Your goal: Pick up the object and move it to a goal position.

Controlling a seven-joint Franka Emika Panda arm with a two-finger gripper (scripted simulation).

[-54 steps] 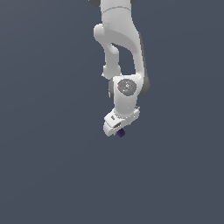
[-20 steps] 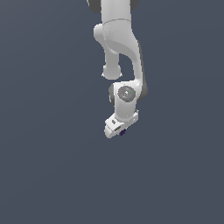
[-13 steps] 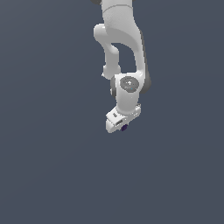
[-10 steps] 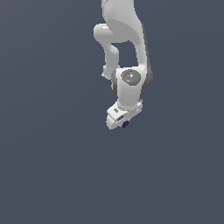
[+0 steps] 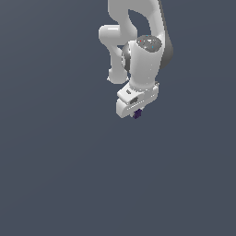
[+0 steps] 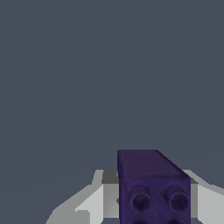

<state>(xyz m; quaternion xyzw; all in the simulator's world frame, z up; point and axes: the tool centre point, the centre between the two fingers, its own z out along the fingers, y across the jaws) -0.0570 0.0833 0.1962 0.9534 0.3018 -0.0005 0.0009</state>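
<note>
Exterior view shows the white arm (image 5: pixel 144 60) reaching down, its pincer (image 5: pixel 136 110) clamped on the tiny dark purple-blue cube (image 5: pixel 137 114), which peeks out below it. Wrist view shows that cube (image 6: pixel 153 188) between the pale fingers (image 6: pixel 94 202), touching them.

The surface (image 5: pixel 55 175) is a plain, flat slate-grey expanse that fills the whole exterior view from edge to edge, with no seam, border or pattern to be seen. The wrist view shows the same even grey surface (image 6: pixel 87 78) filling its background. Nothing can be made out lying directly on it in either view, and no shadow marks it
</note>
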